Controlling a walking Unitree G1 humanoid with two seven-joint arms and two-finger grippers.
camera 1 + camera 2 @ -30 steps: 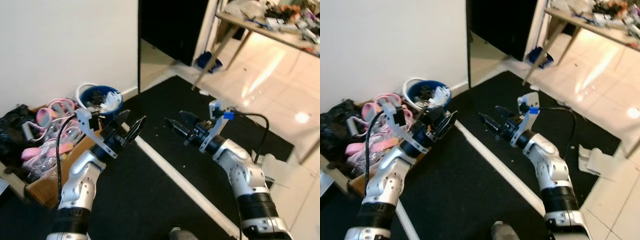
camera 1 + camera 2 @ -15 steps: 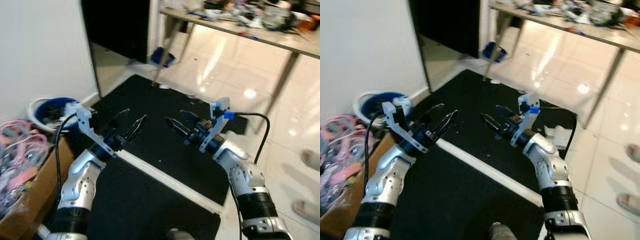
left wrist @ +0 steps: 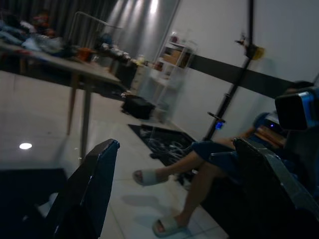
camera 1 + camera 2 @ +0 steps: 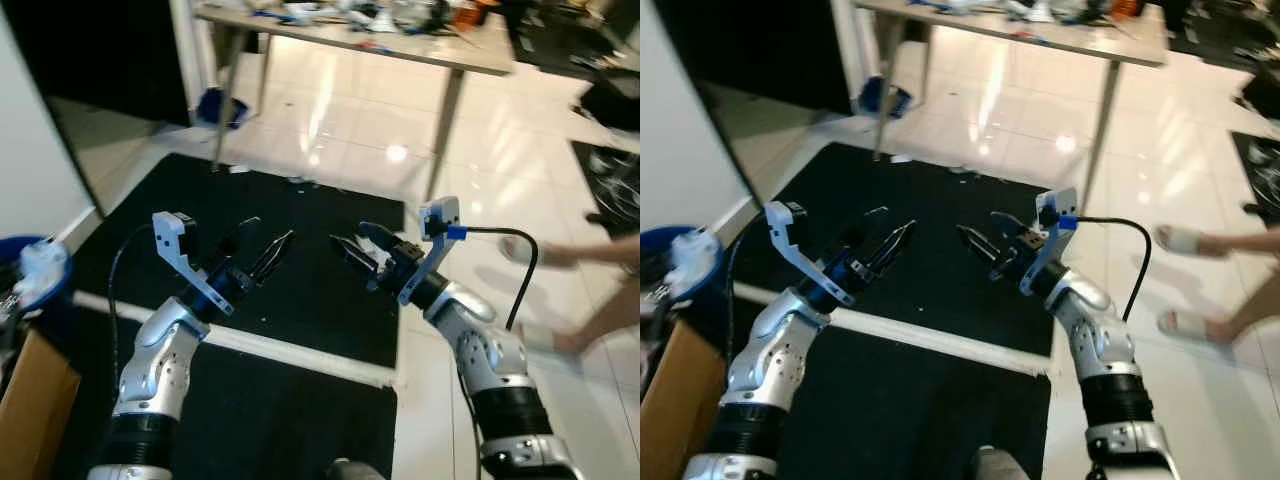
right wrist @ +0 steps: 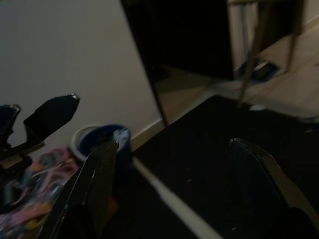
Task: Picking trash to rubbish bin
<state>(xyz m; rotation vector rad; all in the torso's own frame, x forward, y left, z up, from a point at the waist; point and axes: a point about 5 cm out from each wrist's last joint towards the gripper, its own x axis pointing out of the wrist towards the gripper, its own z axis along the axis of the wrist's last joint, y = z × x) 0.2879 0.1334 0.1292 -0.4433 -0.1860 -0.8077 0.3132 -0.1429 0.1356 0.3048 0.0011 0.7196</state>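
Both arms raised forward over black mat (image 4: 300,260), left pincer (image 4: 262,245) and right pincer (image 4: 355,245) spread, empty

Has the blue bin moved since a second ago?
No. The blue bin sits beside the white wall as before; the whole view has swung right, so the camera turned.

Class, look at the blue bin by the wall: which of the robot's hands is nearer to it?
Left. The left hand is raised over the black mat on the side of the blue bin; the right hand is farther across, toward the tiled floor.
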